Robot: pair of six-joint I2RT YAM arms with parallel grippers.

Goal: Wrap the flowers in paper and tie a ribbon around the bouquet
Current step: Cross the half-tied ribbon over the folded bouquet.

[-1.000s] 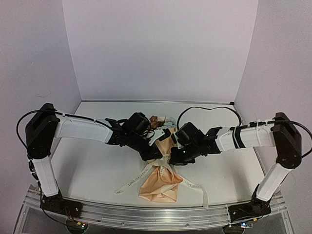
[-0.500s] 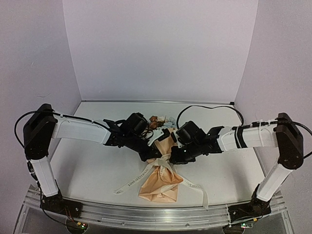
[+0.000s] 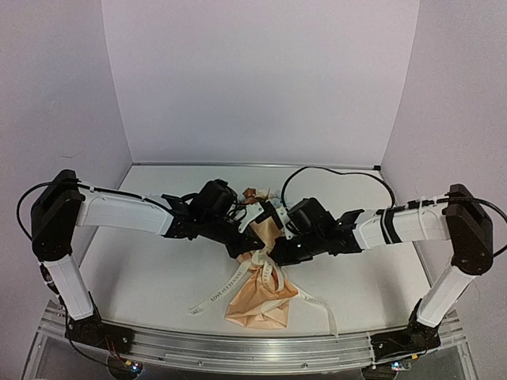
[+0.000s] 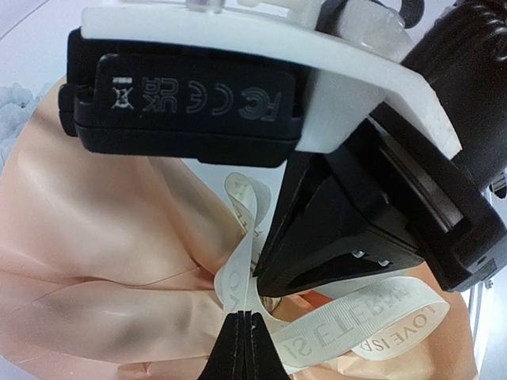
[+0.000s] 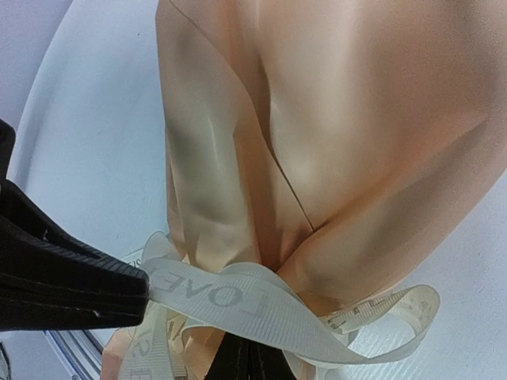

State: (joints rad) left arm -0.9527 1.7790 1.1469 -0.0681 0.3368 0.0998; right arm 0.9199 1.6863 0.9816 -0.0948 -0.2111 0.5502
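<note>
pinching ribbon at bouquet waist, left gripper and right gripper both clamped, flowers mostly hidden

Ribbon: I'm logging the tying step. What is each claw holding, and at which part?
The left claw and the right claw are each shut on the ribbon, pinching a strand right beside the cinched neck of the bouquet.

The place reads as a robotics lab bench. A white table is closed in behind and at both sides by plain pale lilac panels. An aluminium rail is fixed along the table's near edge, with a left arm and a right arm bolted there. A black cable is looped at the table's far side. What may be indicator lights are seen below the rail.
</note>
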